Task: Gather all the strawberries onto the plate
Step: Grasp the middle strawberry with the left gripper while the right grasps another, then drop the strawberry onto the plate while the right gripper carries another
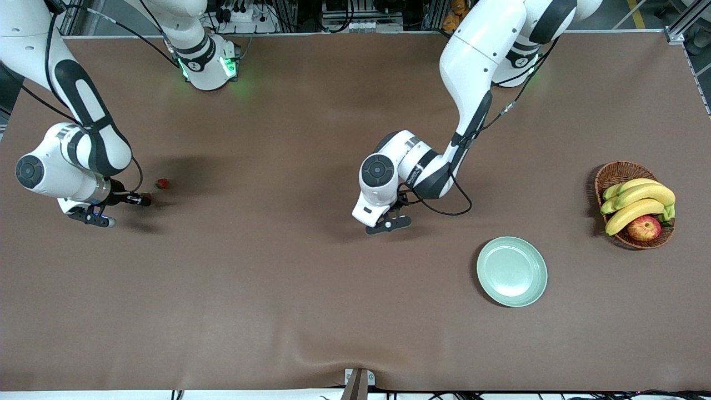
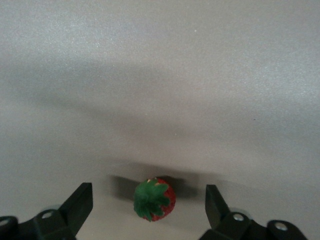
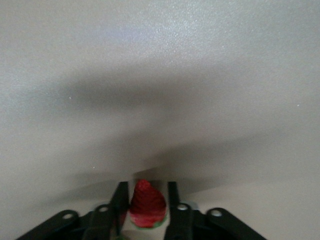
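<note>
Mint-green and glossy, the round shallow plate (image 1: 511, 271) lies nearest the front camera, toward the left arm's end of the table, bare. Farther back, over mid-table, the left gripper (image 2: 149, 210) hangs with its fingers wide apart; a small red strawberry with a green leafy cap (image 2: 155, 199) lies on the brown cloth squarely between them, cap turned toward the wrist camera, so a straight descent and a squeeze should take it. This berry is hidden under the arm in the front view. Toward the right arm's end, the right gripper (image 3: 145, 206) is closing on a second strawberry (image 3: 147, 205). A third strawberry (image 1: 162, 183) lies just beside it, slightly farther from the front camera.
</note>
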